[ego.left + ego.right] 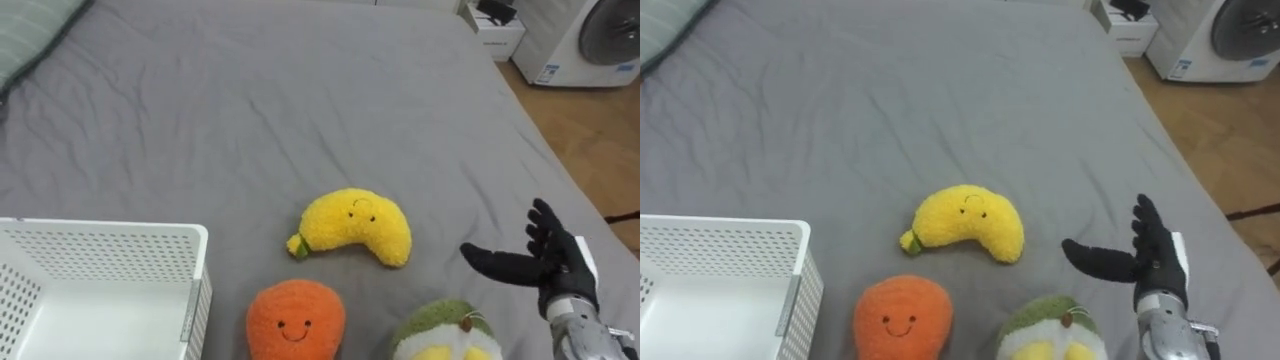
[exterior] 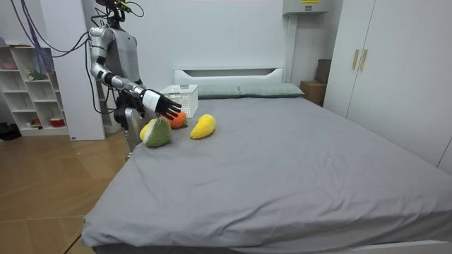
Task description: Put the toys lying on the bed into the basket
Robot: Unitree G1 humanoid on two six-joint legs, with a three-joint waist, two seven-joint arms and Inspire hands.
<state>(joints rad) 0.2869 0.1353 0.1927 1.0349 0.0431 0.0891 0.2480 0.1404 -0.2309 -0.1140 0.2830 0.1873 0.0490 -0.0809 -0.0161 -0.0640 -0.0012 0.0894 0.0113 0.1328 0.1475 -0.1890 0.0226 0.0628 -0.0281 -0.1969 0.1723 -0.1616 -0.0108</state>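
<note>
Right hand (image 1: 552,262) spread wide, thumb out, empty, hovering beside banana plush (image 1: 355,226); likely pre-shaped for grasp. Banana plush, orange plush (image 1: 295,318), green plush (image 1: 447,335) on bed (image 1: 300,100). White basket (image 1: 110,250) adjacent, presumably for short drops.

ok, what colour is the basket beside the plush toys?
White. The basket has perforated walls and shows best in the left eye view.
</note>
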